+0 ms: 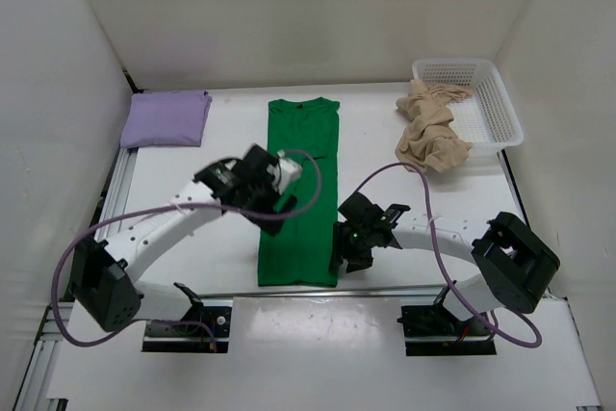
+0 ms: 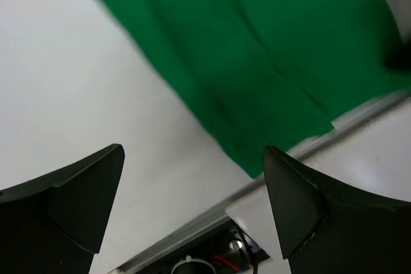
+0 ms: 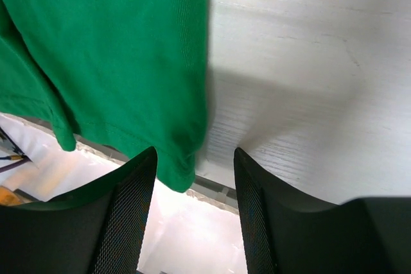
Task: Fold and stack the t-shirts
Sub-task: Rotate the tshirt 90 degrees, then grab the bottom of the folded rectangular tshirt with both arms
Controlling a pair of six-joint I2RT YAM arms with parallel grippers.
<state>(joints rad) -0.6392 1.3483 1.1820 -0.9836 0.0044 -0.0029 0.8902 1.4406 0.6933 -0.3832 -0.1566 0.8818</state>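
A green t-shirt [image 1: 302, 190] lies in a long narrow strip down the middle of the table, sleeves folded in. My left gripper [image 1: 272, 207] is open and empty above its left edge; the left wrist view shows the shirt [image 2: 270, 49] beyond the spread fingers. My right gripper [image 1: 340, 255] is open at the shirt's near right corner, which lies between its fingers in the right wrist view [image 3: 183, 171]. A folded lilac t-shirt [image 1: 166, 118] lies at the back left. A crumpled beige t-shirt [image 1: 429, 132] hangs out of the white basket [image 1: 491, 103].
White walls close in the table on three sides. The table's near edge [image 1: 289, 291] with its metal rail runs just below the shirt's hem. Purple cables loop from both arms over the table.
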